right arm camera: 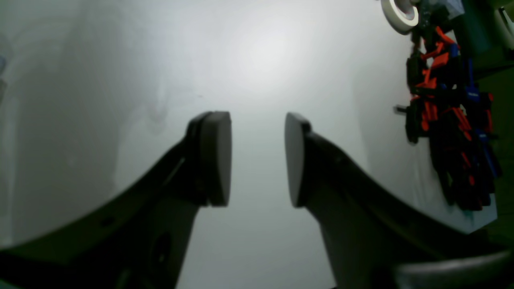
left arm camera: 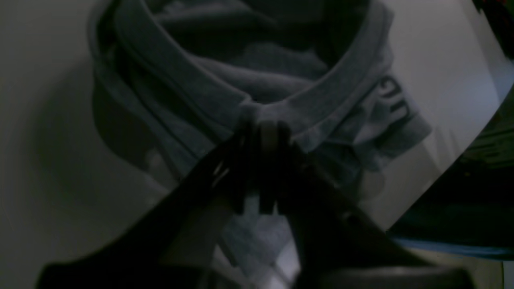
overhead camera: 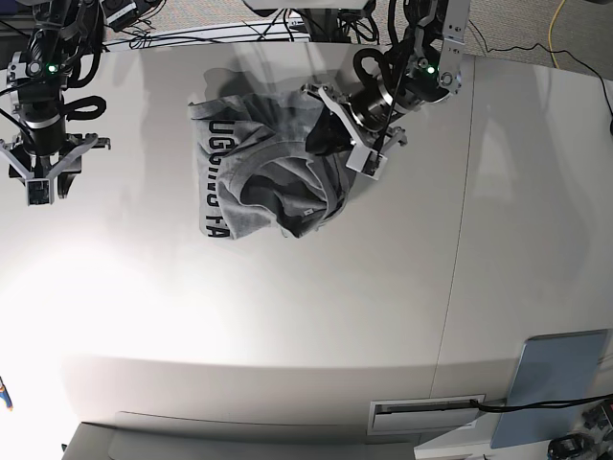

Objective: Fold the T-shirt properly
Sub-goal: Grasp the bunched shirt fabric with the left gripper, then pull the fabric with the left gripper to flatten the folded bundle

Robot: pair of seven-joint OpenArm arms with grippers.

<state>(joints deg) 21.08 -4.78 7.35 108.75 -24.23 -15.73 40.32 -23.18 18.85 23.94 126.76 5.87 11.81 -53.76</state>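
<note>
The heather-grey T-shirt (overhead camera: 259,177) lies crumpled on the white table at the back middle, with black block letters showing along its left side. My left gripper (overhead camera: 324,136) is at the shirt's right edge. In the left wrist view the gripper (left arm camera: 265,128) is shut on the ribbed neck band of the T-shirt (left arm camera: 192,76), and some black letters show on a fold to the right. My right gripper (overhead camera: 38,190) is open and empty over bare table at the far left, well apart from the shirt. In the right wrist view the gripper (right arm camera: 257,158) has its pads partly spread.
The white table (overhead camera: 287,316) has a seam running front to back right of the middle. A grey-blue panel (overhead camera: 560,383) lies at the front right corner. Red, blue and black parts (right arm camera: 449,132) and a tape roll (right arm camera: 397,12) lie by the table edge near my right gripper.
</note>
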